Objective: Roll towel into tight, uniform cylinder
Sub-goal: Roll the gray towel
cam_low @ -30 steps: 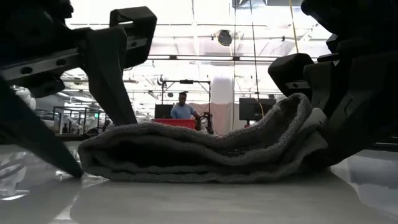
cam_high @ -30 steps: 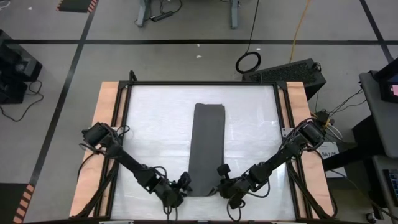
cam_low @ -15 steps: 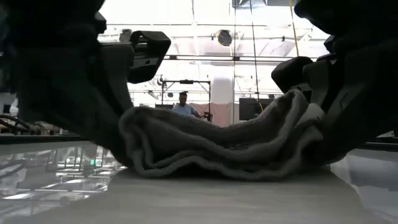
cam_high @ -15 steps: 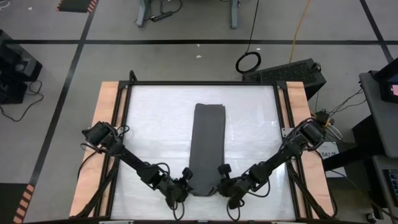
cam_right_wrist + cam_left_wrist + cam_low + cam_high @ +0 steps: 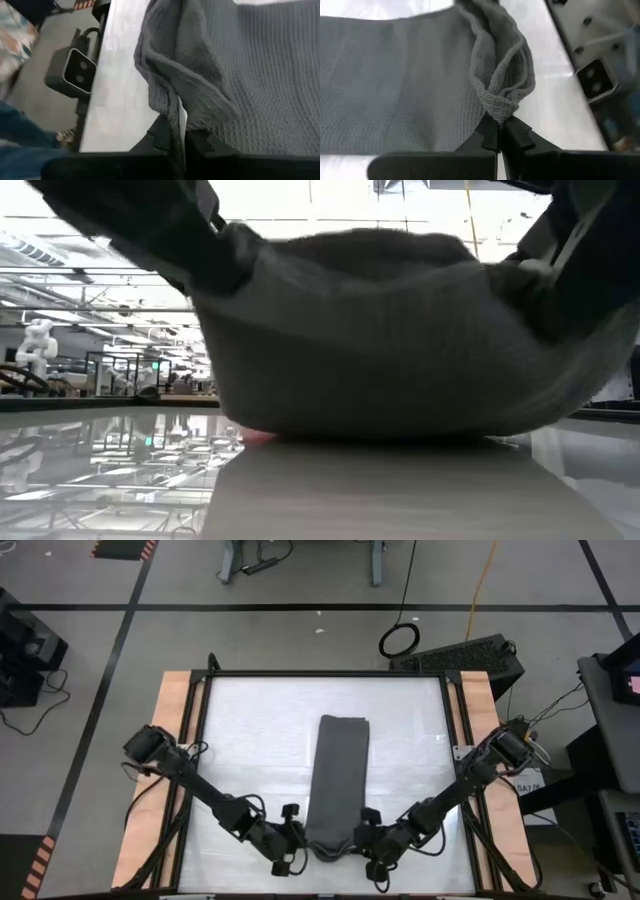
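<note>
While both sets of fingers, left (image 5: 501, 131) and right (image 5: 176, 135), pinch the towel (image 5: 337, 775) at its near corners, its long axis stretches straight away from them, seemingly lifted slightly.

Two dark, near-black arms fill the lower half of the high view, each a chain of slim links with chunky rounded joints. Thin black cables loop loosely beside the left arm (image 5: 205, 802) and the right arm (image 5: 450, 798). Up close, the left gripper (image 5: 501, 135) shows matte black, blocky fingers with stepped edges; the right gripper (image 5: 176, 137) looks just the same.
</note>
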You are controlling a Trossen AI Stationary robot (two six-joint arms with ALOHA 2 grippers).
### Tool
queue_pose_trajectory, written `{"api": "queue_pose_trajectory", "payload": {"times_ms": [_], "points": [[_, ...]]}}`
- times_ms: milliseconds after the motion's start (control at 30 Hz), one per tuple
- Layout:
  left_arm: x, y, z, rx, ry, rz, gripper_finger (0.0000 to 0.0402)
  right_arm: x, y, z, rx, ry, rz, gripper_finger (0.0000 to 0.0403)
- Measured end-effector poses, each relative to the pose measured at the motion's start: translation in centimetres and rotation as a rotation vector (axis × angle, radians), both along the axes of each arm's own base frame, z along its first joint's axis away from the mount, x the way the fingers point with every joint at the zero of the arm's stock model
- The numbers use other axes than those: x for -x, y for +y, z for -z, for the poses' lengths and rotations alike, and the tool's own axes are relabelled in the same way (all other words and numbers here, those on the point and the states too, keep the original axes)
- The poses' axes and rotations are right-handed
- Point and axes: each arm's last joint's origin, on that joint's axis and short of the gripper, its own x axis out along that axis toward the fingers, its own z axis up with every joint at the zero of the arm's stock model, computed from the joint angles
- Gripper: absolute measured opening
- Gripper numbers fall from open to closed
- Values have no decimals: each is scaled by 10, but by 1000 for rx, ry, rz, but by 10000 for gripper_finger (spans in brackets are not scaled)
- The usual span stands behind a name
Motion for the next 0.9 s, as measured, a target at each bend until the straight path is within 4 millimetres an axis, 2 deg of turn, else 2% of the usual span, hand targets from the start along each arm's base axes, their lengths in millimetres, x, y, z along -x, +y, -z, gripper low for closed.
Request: {"api": "queue_pose_trajectory", "payload": {"times_ms": [233,400,533,733,900], "points": [[-6,10,6,251,113,-77,4,7,8,0,-72,17,83,10],[-15,21,9,328,83,-65,3,11,11,3,-54,22,108,11],[-25,35,20,392,143,-26,3,11,10,3,-57,33,118,16],[-34,52,31,440,205,-29,3,12,10,5,-78,65,118,49],[-40,72,38,503,294,-135,3,14,9,6,-83,88,140,77]]}}
